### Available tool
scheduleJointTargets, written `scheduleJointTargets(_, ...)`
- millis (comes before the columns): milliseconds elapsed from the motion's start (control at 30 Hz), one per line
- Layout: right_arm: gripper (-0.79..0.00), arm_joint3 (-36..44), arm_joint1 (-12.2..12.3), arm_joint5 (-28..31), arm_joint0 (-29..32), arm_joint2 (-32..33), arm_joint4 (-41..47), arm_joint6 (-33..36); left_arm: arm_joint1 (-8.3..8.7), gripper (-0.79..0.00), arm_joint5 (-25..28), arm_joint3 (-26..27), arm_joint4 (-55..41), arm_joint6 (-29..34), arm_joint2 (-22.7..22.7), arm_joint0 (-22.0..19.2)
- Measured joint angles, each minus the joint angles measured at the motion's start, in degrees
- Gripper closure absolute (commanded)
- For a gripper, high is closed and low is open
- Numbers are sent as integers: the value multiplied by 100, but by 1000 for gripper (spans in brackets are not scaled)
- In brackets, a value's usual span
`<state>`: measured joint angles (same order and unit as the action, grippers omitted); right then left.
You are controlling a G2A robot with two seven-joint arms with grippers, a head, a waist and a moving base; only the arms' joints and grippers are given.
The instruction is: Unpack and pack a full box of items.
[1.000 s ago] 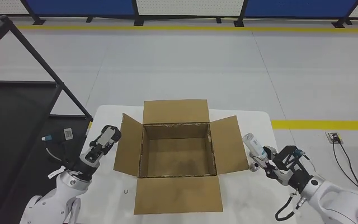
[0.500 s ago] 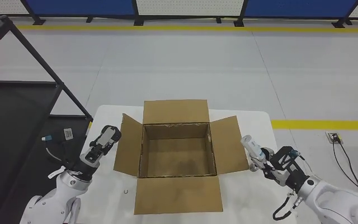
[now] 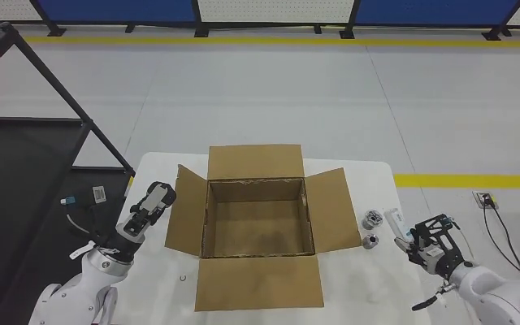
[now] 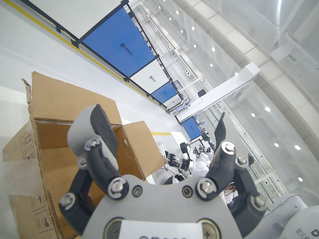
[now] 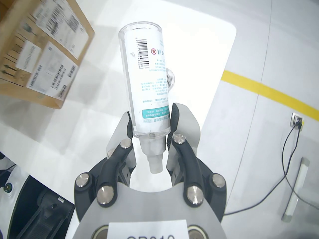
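Note:
The open cardboard box (image 3: 258,223) stands mid-table with all its flaps spread, and its inside shows bare cardboard. My right gripper (image 3: 404,236) hovers off the table's right side, shut on a clear bottle with a white label (image 3: 396,222). In the right wrist view the bottle (image 5: 147,80) is gripped near its neck by my right gripper (image 5: 149,119), base pointing away. My left gripper (image 3: 154,203) is beside the box's left flap, open with nothing between its fingers. The left wrist view has the box (image 4: 62,125) beyond that gripper (image 4: 162,130).
Two small round items (image 3: 373,218) (image 3: 370,240) lie on the table just right of the box's right flap (image 5: 42,50). The white table's right edge (image 3: 396,195) is close to the right gripper. A dark frame (image 3: 49,146) stands to the left.
My right gripper has carried the bottle rightward, away from the box's right flap and toward the table's right edge, uncovering a second small round item. The left arm has not moved.

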<state>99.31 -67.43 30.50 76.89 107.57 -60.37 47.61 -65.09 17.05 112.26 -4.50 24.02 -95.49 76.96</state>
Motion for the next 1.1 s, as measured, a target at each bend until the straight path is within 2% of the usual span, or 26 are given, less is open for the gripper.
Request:
scheduleJointTargets(233,0,-904,49,-490,-632,-519,-242,665,0,-785,0,0,0,0,0,0)
scheduleJointTargets(433,0,-1321,77,-788,-980,-742,-227,875,0,-785,0,0,0,0,0,0)
scheduleJointTargets(700,0,-1620,123,-877,-1147,-866,-135,836,0,-785,0,0,0,0,0,0)
scheduleJointTargets(1100,0,-1515,220,-1056,-1012,-683,250,865,0,-785,0,0,0,0,0,0)
